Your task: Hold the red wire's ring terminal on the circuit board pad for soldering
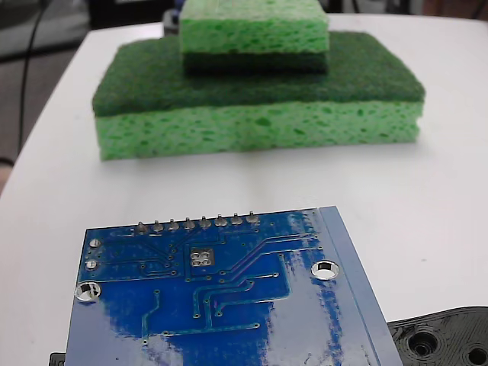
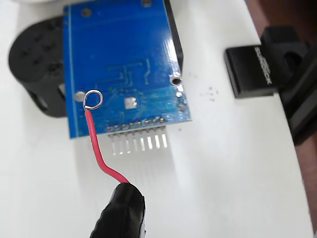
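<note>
A white table (image 1: 442, 191) carries stacked green sponges (image 1: 259, 114), a blue circuit board (image 1: 221, 305) atop a black holed plastic part (image 1: 446, 335), and a black block (image 2: 257, 69).

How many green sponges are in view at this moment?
2. The large sponge lies on the white table beyond the circuit board; the small sponge sits on top of it. More could be hidden behind.
</note>
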Available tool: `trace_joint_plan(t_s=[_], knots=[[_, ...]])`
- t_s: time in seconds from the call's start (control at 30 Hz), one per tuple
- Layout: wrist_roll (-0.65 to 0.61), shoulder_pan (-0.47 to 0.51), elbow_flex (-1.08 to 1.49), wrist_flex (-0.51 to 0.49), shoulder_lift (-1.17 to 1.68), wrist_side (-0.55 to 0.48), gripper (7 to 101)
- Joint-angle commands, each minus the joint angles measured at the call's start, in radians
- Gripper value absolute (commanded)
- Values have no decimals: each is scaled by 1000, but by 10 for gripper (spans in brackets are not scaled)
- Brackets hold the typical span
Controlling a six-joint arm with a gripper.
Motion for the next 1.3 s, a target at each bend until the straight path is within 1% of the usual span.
trace_joint_plan(t_s=[0.03,0.1,0.2,0.33,0.47,0.57,0.67,0.7,0.77,0.87,1.3], knots=[[6,-31,29,-8,43,-2,1003],[15,-51,64,-15,72,15,1003],[23,-77,100,5,120,37,1003],[29,-121,184,-5,187,52,1003],[34,-133,307,-18,310,35,1003],[41,-143,422,18,485,23,1003],[37,-175,511,104,729,29,1003],[37,-193,511,123,742,48,1003],[31,-209,512,98,710,63,1003],[20,-207,529,114,744,61,1003],[26,-206,571,103,742,80,1003]])
